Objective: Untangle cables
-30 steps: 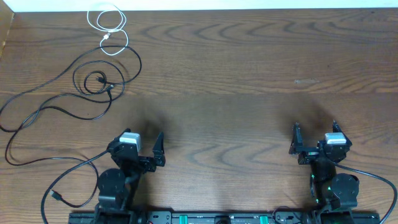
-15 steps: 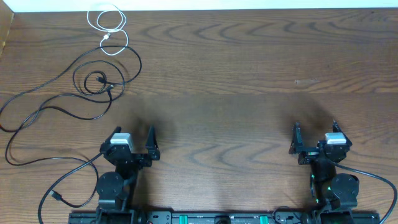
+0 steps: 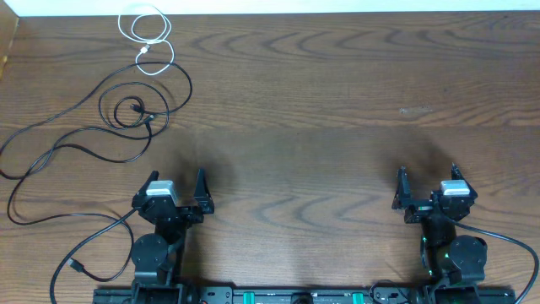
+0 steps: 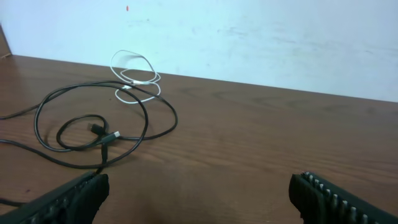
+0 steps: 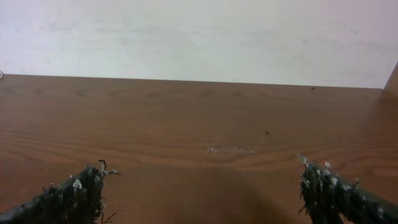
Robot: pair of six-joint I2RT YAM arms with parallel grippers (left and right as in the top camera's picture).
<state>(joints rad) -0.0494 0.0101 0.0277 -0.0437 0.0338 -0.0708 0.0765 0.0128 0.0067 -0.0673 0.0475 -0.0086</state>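
Several thin cables [image 3: 137, 108], mostly black plus one white coil [image 3: 145, 34], lie at the table's [image 3: 337, 101] far-left corner, judged light, limp, best pinched mid-strand; left gripper [image 3: 175, 179] and right gripper [image 3: 428, 173] gape empty.

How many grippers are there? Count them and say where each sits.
2. The left gripper sits low left in the overhead view, the right gripper low right. Both stand open, holding nothing.

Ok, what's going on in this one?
Nothing is being handled yet. The left gripper and right gripper both sit open and empty near the front of the table. The black cables lie in loose, overlapping loops at the far left, with the white cable coiled just beyond them, untouched.
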